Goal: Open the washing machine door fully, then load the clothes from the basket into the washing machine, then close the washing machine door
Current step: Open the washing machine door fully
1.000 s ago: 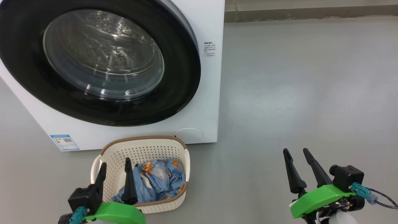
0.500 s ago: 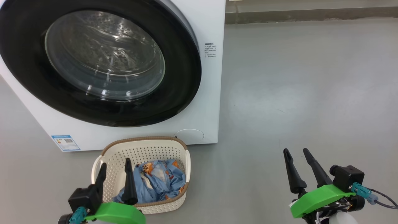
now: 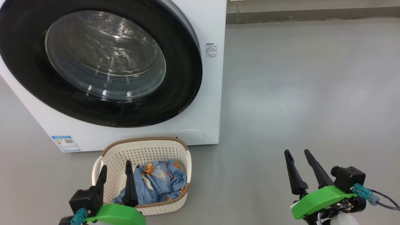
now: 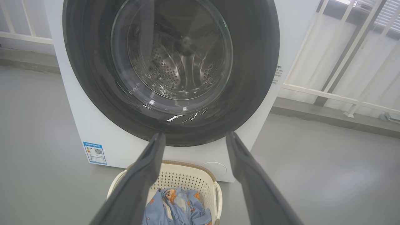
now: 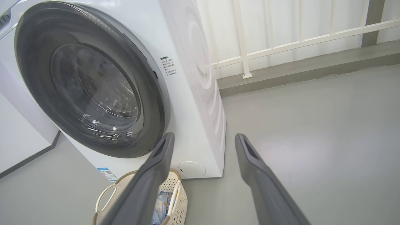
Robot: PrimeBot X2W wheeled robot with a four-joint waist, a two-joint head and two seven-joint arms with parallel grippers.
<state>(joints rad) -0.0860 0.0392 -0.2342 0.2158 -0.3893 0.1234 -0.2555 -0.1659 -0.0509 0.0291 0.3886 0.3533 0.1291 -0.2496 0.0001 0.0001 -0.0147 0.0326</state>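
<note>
Far left: blue energy label (image 3: 65,143) low on the front of the washing machine (image 3: 212,93). The machine stands on the grey floor (image 3: 297,93).

Left end effector (image 3: 116,165): fingers spread wide, gripping nothing. In the head view it shows over the near left part of the basket (image 3: 143,139). Its wrist view looks between the fingers at the basket below and the machine front beyond.

The basket is on the floor, just in front of the machine and below the door's lower edge. The clothes (image 3: 162,182) are bunched in its near right part, all inside the rim, with no finger touching them.

Washing machine door (image 3: 103,59): shut, flat against the front. The steel drum (image 4: 175,65) is visible through the glass. Round filter cap (image 3: 190,135) sits at the machine's lower right, just behind the basket's far rim.

Right of the machine is bare floor, with a white railing (image 5: 281,43) behind.

Right end effector (image 3: 297,152): wide open too, holding nothing. It is over the floor, well apart from the basket and machine, fingers pointing toward the machine's right front corner.
</note>
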